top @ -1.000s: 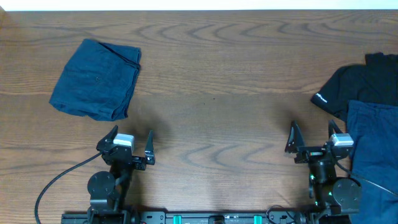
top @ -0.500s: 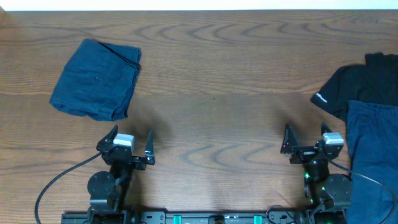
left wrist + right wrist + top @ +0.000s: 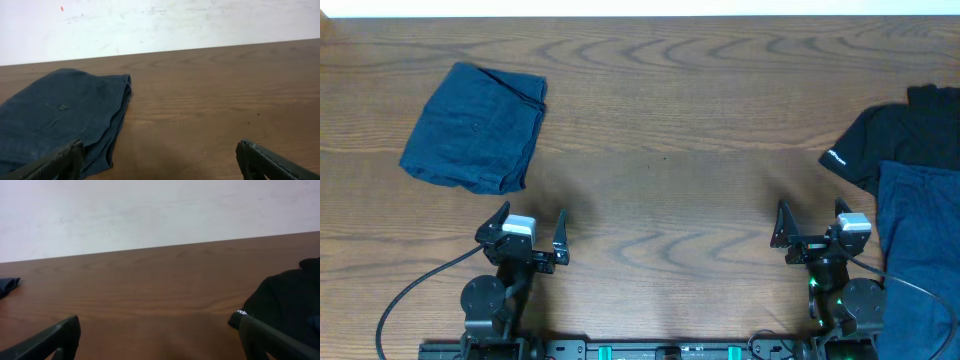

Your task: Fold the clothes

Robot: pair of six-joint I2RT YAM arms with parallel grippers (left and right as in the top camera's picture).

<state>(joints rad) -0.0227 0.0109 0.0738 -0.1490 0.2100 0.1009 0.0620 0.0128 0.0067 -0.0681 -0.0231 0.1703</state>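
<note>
Both grippers are wide open and hold nothing. The right gripper (image 3: 810, 215) sits just beside the near left corner of the soft black garment (image 3: 900, 130) with a small white mark (image 3: 834, 157). The left gripper (image 3: 532, 215) sits far from that black garment, across the brown wooden table (image 3: 670, 120). A flat piece of dark blue denim cloth (image 3: 920, 240) lies touching the black garment, on the side nearer the robot. It seems to cover the black garment's edge, and part of it runs out of the picture. A second dark blue denim piece (image 3: 475, 125), folded into a neat square, lies far from the black garment, at the other end of the table. I think the folded one is done and the flat one is next. The right gripper could pinch the black garment along with the blue cloth, since they overlap, and drag both. A sweep by the left arm could also push the folded one open.
</note>
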